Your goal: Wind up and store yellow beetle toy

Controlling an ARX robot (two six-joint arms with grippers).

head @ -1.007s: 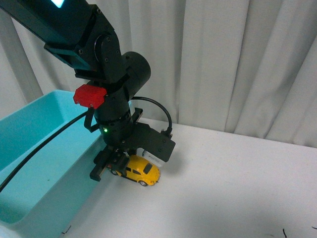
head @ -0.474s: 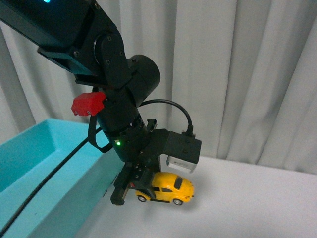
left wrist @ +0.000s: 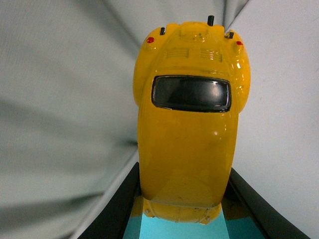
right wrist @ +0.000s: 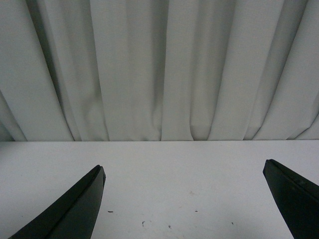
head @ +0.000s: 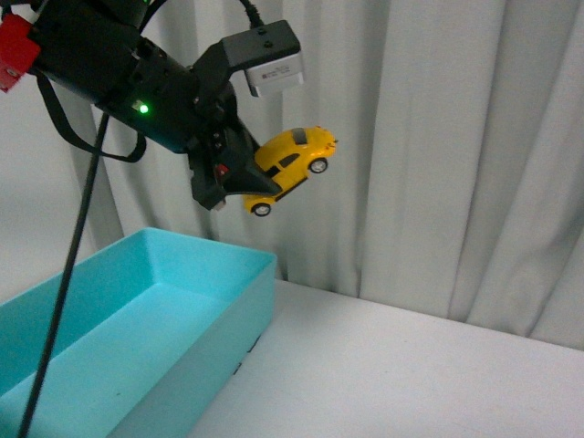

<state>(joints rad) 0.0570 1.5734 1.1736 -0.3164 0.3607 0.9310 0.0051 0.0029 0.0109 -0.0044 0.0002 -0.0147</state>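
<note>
Lifted off the white table (head: 411,365) within the past second, the left gripper (head: 239,180) now hangs high in front of the pleated pale curtain (head: 456,137), where a moment ago it was still low beside the bin. Its fingers are clenched on one end of the yellow beetle toy (head: 294,157). The toy is in mid-air, tilted, with its free end pointing up and to the right and its wheels clear of everything. The front view places it above the far corner of the turquoise bin (head: 215,239). The left wrist view looks along the car's glossy roof to a dark window and two small red lights at the far end, with turquoise showing beneath the gripped end. A black cable (head: 75,274) drops from the left arm across the bin. The right gripper (right wrist: 184,199) is low over the table facing the curtain, its dark fingers (right wrist: 75,209) spread wide with nothing between them.
</note>
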